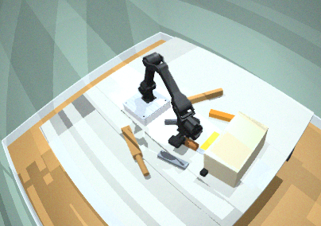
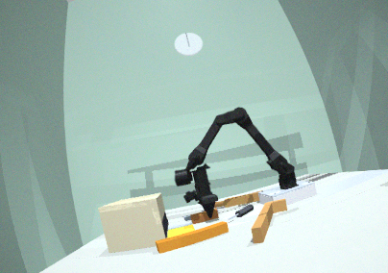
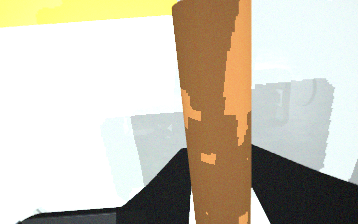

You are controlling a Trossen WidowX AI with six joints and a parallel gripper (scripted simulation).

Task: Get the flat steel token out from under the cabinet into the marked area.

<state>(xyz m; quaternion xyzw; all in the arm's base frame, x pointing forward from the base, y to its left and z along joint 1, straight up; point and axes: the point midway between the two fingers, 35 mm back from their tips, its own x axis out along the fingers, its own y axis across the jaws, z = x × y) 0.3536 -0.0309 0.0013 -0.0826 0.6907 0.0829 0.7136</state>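
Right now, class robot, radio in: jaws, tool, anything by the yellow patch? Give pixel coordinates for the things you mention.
Gripper [image 1: 191, 144] [image 2: 210, 216] [image 3: 214, 152]: jaws shut on brown handle [image 1: 191, 144] [image 2: 198, 218] [image 3: 215, 75]. Token: not visible. Orange bar [image 1: 221, 115] [image 2: 192, 236] lies near yellow patch [image 1: 210, 141] [image 2: 181, 231] [image 3: 75, 11].

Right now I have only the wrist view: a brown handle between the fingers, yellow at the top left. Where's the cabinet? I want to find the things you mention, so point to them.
Observer: The cabinet [image 1: 238, 141] [image 2: 132, 225] stands just beyond the yellow patch [image 1: 210, 141] [image 2: 181, 232] [image 3: 75, 12], on the side away from the arm's base.
Operator: Anything past the end of the handle?
Observer: Yes, a pale blade [image 1: 200, 151] runs from the handle [image 1: 191, 144] [image 2: 204, 217] [image 3: 215, 100] towards the cabinet; I can't tell if its tip is underneath.
Operator: Any loose pieces near the yellow?
Observer: An orange bar [image 1: 221, 115] [image 2: 192, 236] lies near it.
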